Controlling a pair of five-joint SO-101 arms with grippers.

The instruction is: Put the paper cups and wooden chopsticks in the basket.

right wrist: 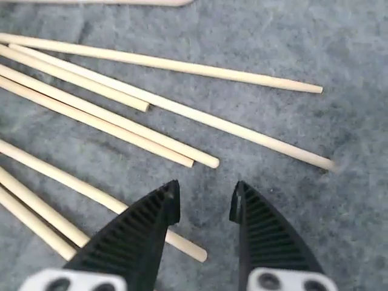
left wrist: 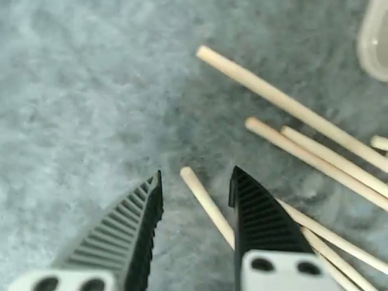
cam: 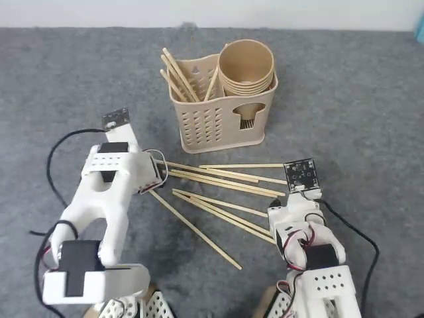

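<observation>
Basket: a beige perforated basket (cam: 218,126) with two compartments stands upright on the grey carpeted table (cam: 351,112), at the far middle, beyond both arms.
Paper cups: a nested stack of paper cups (cam: 246,63) sits upright in the basket's right compartment, its rim above the basket wall.
Stored chopsticks: several wooden chopsticks (cam: 177,76) lean in the left compartment, their tips pointing up and to the left.
Loose chopsticks: a spread of chopsticks (cam: 218,180) lies flat on the table just near of the basket, between the two arms; most run left to right, and one long stick slants toward the near side.
Left arm: the white arm (cam: 106,199) stands at the left, its end over the left ends of the loose sticks.
Left gripper: the left gripper (left wrist: 197,173) is low over the table, its jaws spread and holding nothing; the end of one chopstick (left wrist: 206,203) lies between the fingers, closer to one of them.
Right arm: the arm (cam: 311,252) stands at the near right, by the right ends of the sticks.
Right gripper: the right gripper (right wrist: 207,183) has its jaws parted over bare carpet and grasps nothing; one stick (right wrist: 73,182) passes under one finger, ending just beside it.
</observation>
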